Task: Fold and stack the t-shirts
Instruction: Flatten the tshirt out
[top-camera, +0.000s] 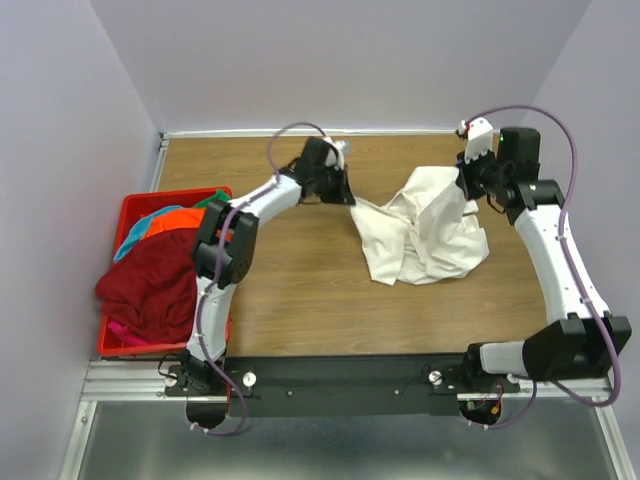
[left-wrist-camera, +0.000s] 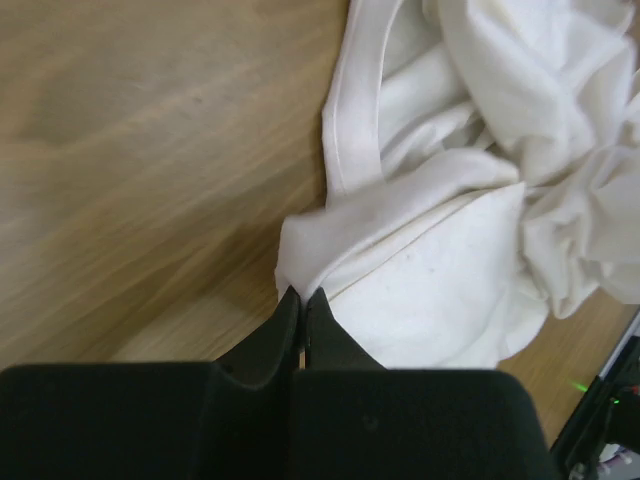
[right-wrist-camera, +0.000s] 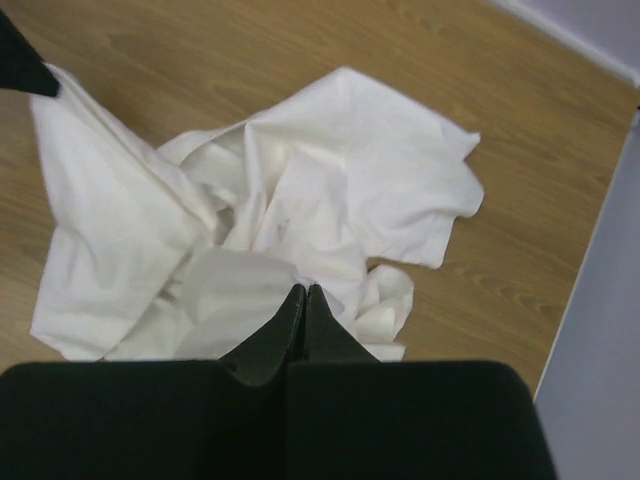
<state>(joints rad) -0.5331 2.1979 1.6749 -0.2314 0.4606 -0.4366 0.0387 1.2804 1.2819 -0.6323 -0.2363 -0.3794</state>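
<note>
Along the near half of the table (top-camera: 290, 300), bare wood runs open from the arm bases to the cloth. More open board lies at the far left, behind the left arm. At the left edge a red basket (top-camera: 140, 205) hangs partly over the side.

The white t-shirt (top-camera: 425, 235) lies crumpled on the far right-centre of the table, bunched into deep folds, with a hemmed edge curving along its left side. The left claw (top-camera: 343, 192) is pinched fully closed on the shirt's left corner, which is drawn up to its tips. The right claw (top-camera: 468, 188) is likewise closed tight on a fold at the shirt's far right side.

A dark red t-shirt (top-camera: 150, 285) spills over the basket's near left rim, with orange (top-camera: 170, 218), teal (top-camera: 135, 240) and green (top-camera: 212, 198) cloth showing behind it. The left arm covers the basket's right wall. The shirt's sleeves and neck cannot be made out among the folds.
</note>
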